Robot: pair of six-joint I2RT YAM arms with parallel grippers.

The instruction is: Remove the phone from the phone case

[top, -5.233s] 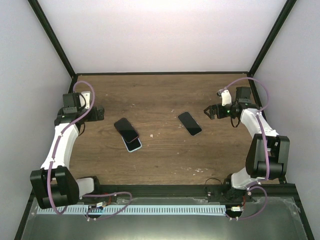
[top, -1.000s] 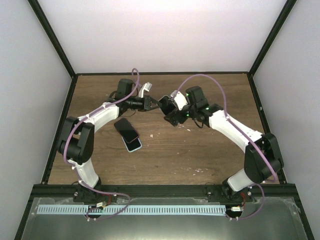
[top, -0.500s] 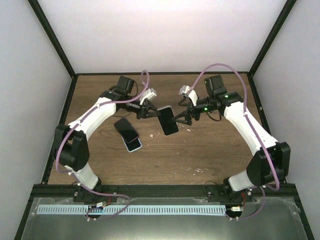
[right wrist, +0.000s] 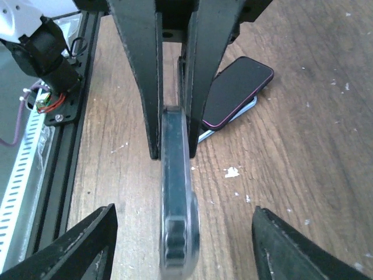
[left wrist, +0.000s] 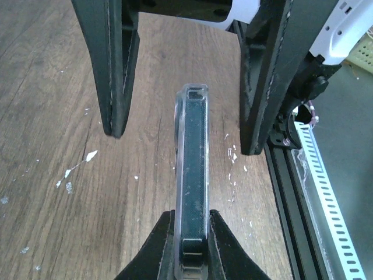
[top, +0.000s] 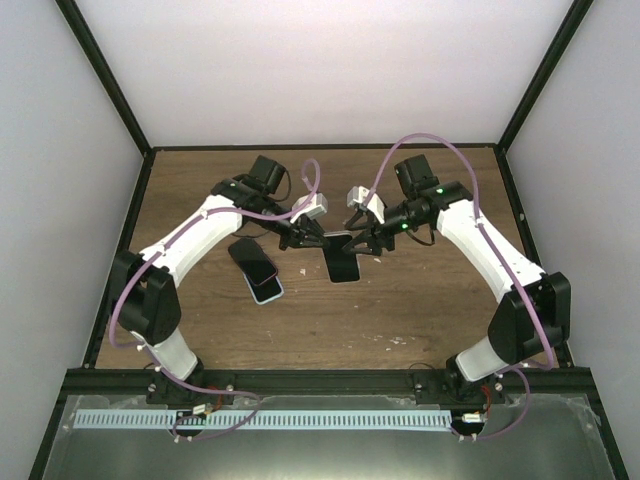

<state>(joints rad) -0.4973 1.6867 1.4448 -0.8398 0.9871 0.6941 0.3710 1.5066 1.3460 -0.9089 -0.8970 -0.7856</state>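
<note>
A black phone in a clear phone case (top: pixel 342 260) hangs edge-up above the table's middle. My left gripper (top: pixel 316 237) is shut on its left end; in the left wrist view the fingers (left wrist: pixel 165 233) pinch both flat faces of the cased phone (left wrist: pixel 192 169). My right gripper (top: pixel 360 242) is open at the other end. In the right wrist view its fingertips (right wrist: pixel 93 242) stand wide on either side of the phone's edge (right wrist: pixel 176 192), touching neither face.
Two more phones (top: pixel 256 270) lie stacked on the wooden table (top: pixel 430 300) left of the held one, also seen in the right wrist view as a dark, pink-rimmed phone (right wrist: pixel 236 93). A black rail (left wrist: pixel 291 192) runs along the near edge.
The phone, first lying on the table, is lifted in my left gripper. Over the last second it turned edge-up, and my right gripper came round its free end with narrowing jaws.
</note>
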